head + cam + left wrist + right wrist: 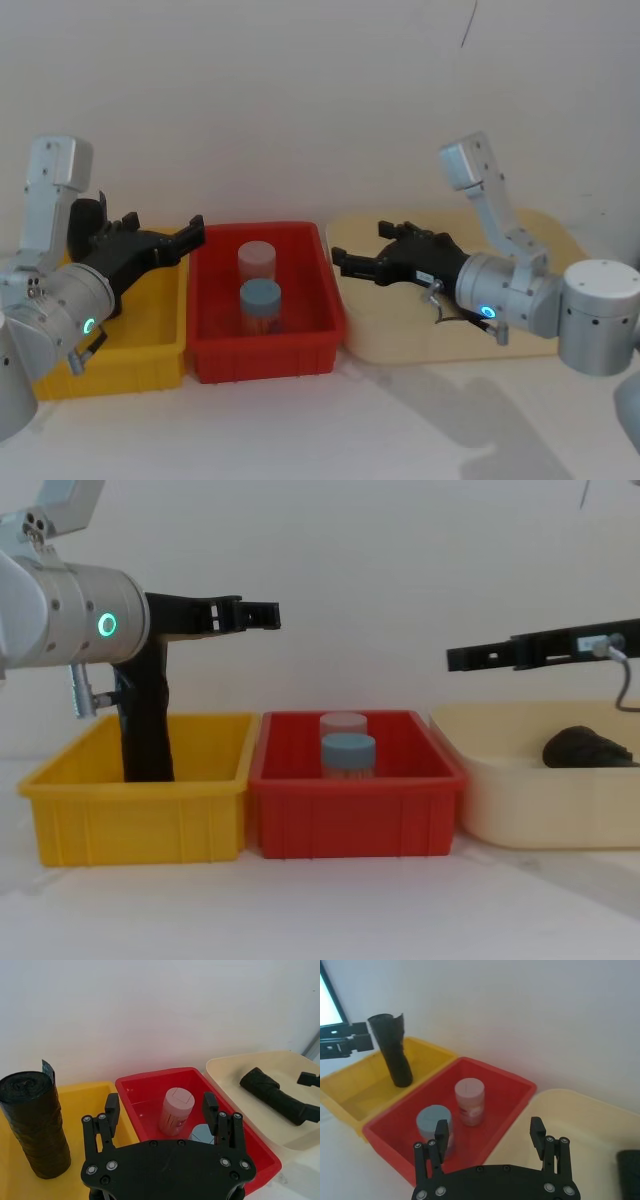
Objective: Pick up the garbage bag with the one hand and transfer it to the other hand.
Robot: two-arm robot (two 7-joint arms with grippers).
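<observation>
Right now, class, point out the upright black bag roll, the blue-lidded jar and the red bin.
Bag roll [35, 1125]: left wrist view, its side.
Blue-lidded jar [260, 295]: head view, its lid.
Red bin [355, 815]: chest view, front wall.

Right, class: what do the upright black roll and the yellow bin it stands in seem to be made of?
Roll: likely thin plastic film, dull black with faint sheen; wound layers and a loose flap at its top. Bin: probably rigid moulded plastic, smooth and slightly glossy, with ribbed walls.
</observation>
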